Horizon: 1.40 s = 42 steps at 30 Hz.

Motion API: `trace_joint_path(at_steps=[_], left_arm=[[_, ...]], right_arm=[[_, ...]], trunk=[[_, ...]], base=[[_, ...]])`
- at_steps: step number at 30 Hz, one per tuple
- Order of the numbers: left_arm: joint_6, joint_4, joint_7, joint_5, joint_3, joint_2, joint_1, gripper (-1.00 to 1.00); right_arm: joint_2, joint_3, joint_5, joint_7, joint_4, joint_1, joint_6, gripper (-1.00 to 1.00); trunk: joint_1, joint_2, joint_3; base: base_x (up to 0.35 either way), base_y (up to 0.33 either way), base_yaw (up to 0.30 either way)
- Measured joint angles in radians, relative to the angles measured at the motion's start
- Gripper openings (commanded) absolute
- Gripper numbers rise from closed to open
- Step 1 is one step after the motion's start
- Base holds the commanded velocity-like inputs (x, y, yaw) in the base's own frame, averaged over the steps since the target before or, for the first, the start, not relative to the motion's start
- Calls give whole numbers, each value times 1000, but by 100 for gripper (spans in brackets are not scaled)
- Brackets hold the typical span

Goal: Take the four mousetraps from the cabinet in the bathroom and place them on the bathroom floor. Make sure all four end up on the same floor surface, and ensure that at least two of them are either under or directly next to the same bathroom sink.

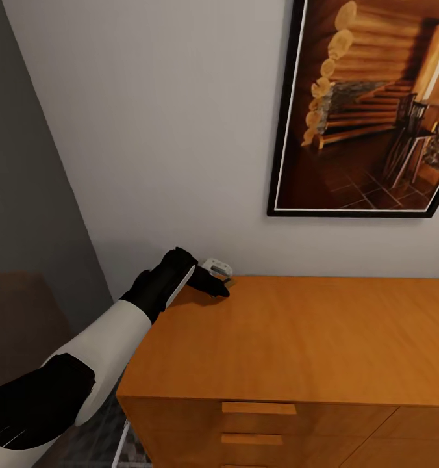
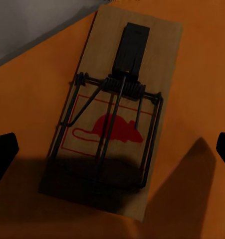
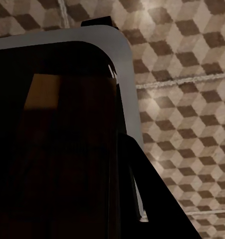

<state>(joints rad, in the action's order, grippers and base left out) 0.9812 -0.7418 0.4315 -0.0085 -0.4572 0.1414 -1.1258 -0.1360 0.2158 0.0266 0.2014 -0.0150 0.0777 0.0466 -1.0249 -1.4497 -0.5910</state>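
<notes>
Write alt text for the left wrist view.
A wooden mousetrap with a red mouse print and dark wire spring lies flat on the orange-brown cabinet top. The left hand hovers above it, open, its dark fingertips at either edge.

Mousetrap (image 2: 112, 119) (flat) atop cabinet (image 1: 310, 338)

1. The bathroom floor (image 3: 192, 99) showed brown, beige and white cube-patterned tiles with pale grout lines.
2. A dark bulk with a grey rounded edge (image 3: 123, 59) covered much of the view.
</notes>
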Motion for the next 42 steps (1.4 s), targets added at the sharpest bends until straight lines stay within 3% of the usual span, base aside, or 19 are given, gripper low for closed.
trace_joint_path(at_steps=[19, 20, 24, 28, 42], left_arm=[[0, -5, 0, 1, 0, 0, 0, 100], [0, -5, 0, 1, 0, 0, 0, -100], [-5, -3, -1, -8, 0, 0, 0, -100], [-1, -10, -2, 18, 1, 1, 0, -100], [0, -14, -1, 17, 0, 2, 0, -100]], right_arm=[[1, 0, 0, 0, 0, 0, 0, -100], [1, 0, 0, 0, 0, 0, 0, -100], [0, 0, 0, 0, 0, 0, 0, -100], [0, 0, 0, 0, 0, 0, 0, -100], [0, 1, 0, 0, 0, 0, 0, -100]], trunk=[[0, 0, -3], [0, 0, -3], [0, 0, -3], [0, 0, -3], [0, 0, -3]], base=[[0, 0, 0], [0, 0, 0], [0, 0, 0], [0, 0, 0], [0, 0, 0]])
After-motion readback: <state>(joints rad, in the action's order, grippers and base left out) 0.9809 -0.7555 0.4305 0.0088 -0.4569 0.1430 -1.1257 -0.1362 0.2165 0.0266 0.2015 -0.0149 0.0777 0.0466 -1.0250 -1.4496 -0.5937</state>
